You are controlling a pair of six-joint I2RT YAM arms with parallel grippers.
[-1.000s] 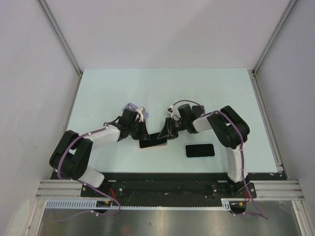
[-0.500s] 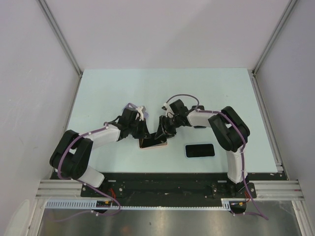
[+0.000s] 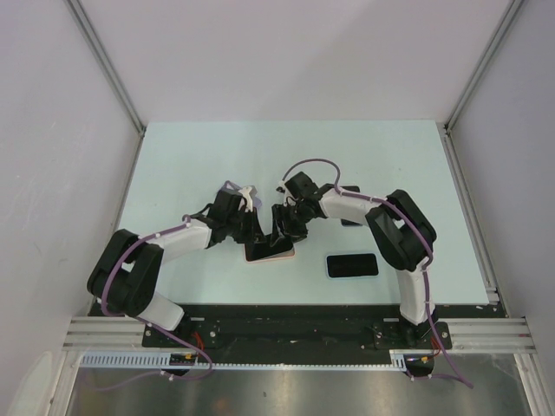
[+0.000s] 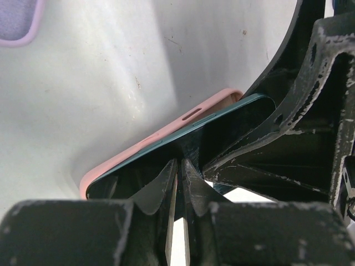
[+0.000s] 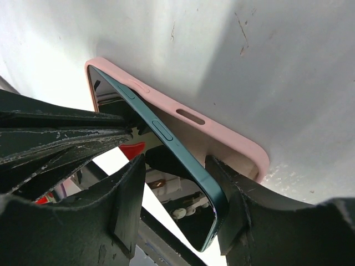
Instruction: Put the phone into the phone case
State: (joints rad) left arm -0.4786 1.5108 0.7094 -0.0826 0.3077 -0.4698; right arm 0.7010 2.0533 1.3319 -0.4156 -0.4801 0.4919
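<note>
On your right gripper (image 5: 175, 166) the jaws stood partly open, one on either side of the raised end of the dark phone (image 5: 161, 132), not clamped on it. On your left gripper (image 4: 178, 166) the jaws were nearly closed, only a slit between them, with the tips against the phone's low end. The phone sat tilted in the pink phone case (image 5: 222, 130), one end seated and the other lifted, and the case lay flat on the tabletop (image 3: 347, 156). Both arms reached inward, elbows out, meeting over the case.
</note>
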